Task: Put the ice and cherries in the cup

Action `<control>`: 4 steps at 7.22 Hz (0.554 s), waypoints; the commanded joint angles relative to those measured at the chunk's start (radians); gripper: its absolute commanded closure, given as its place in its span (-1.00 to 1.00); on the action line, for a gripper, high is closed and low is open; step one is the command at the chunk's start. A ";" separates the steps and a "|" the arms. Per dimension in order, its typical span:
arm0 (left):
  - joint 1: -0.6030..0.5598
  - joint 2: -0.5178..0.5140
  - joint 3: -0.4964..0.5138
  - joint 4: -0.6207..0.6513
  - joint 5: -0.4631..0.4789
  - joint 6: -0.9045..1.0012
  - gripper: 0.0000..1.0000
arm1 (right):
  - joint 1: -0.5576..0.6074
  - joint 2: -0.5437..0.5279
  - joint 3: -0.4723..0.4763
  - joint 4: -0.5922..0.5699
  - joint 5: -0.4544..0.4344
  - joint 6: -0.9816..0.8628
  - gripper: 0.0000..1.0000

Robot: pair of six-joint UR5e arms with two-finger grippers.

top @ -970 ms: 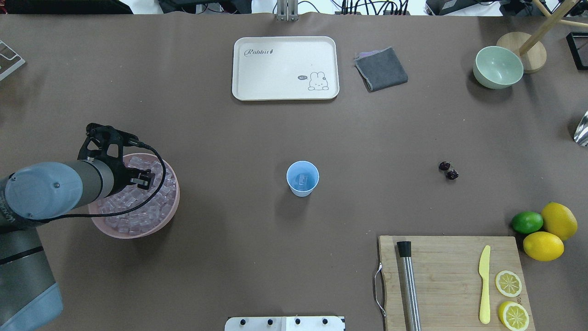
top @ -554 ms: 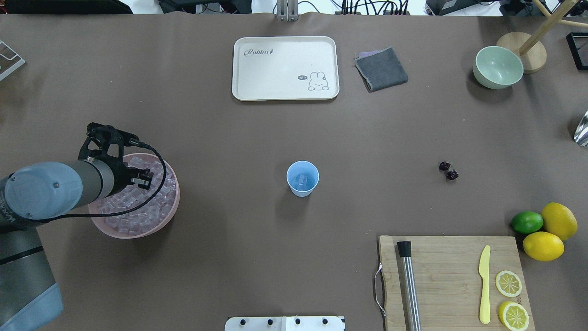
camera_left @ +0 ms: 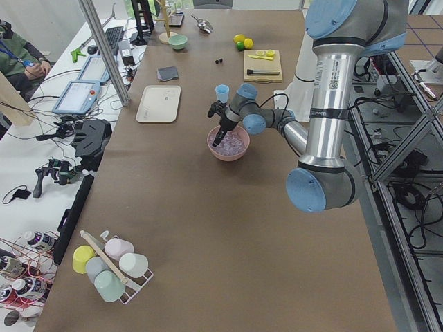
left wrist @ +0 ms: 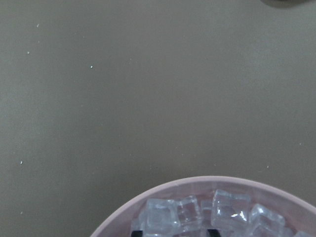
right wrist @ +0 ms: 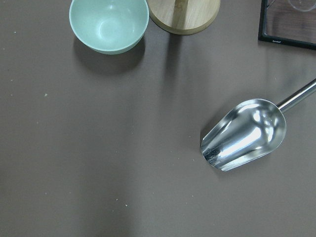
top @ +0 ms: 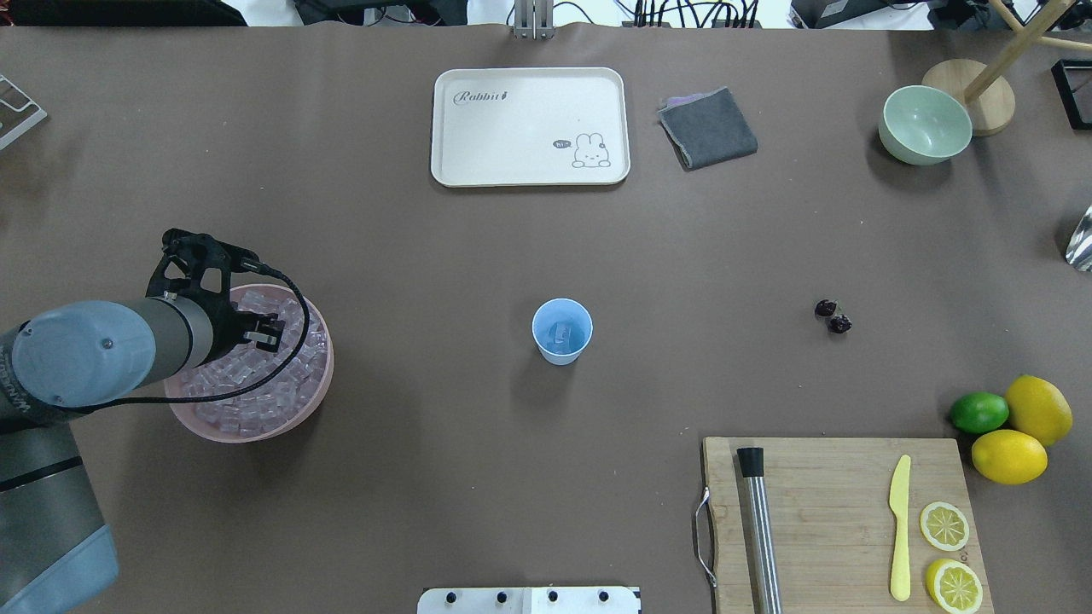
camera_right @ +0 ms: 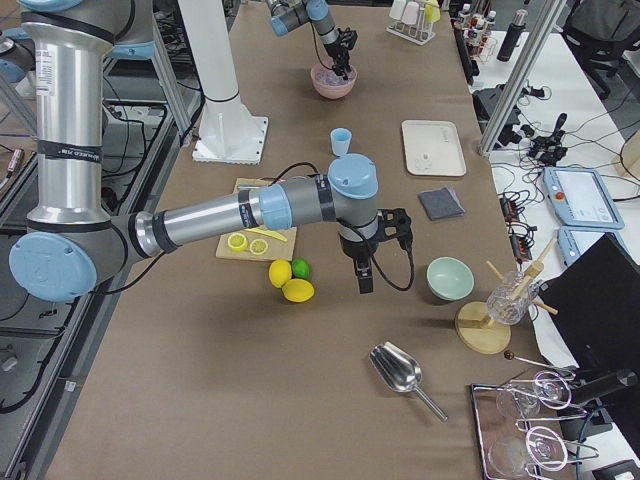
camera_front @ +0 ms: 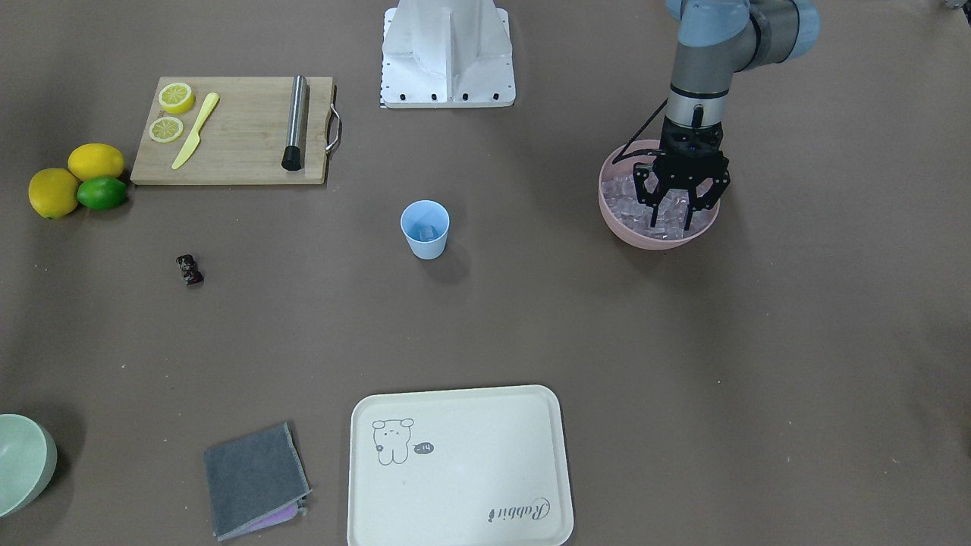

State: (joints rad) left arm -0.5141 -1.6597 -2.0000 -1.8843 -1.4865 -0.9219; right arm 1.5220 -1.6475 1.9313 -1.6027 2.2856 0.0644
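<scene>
1. Over the last second almost nothing has shifted. The left arm has only crept a touch, and the left jaws hang over the same spot in the wide pink plastic bowl.
2. The left jaws are released. Their fingers are spread and point down at a slant, with the tips sunk among the small clear glassy ice cubes heaped in that bowl. No cube looks pinched between them yet.
3. That stillness reads as settling before a pick. The next move probably calls for closing on a single cube and lifting it clear. The cubes are slick and tightly packed, so one may slip out or neighbours may ride up with it.
4. The small light blue plastic cup stands upright in the middle of the brown bench, well apart from the bowl. It has not moved, and one clear cube already lies inside it, so the ice step is under way.
5. The two tiny dark maroon cherries lie close together on the bare bench, well away on the cup's far side from the bowl. They too are unmoved, so that half of the task is not begun.
6. The right arm reaches out near the pale green bowl. Whether the right jaws are released or clenched I cannot tell.
</scene>
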 commanded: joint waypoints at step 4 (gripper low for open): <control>0.003 -0.002 0.003 0.001 -0.040 -0.002 -0.22 | 0.000 0.000 0.000 0.000 0.000 0.000 -1.00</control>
State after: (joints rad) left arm -0.5128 -1.6616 -1.9989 -1.8839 -1.5236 -0.9242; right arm 1.5218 -1.6475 1.9313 -1.6030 2.2863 0.0644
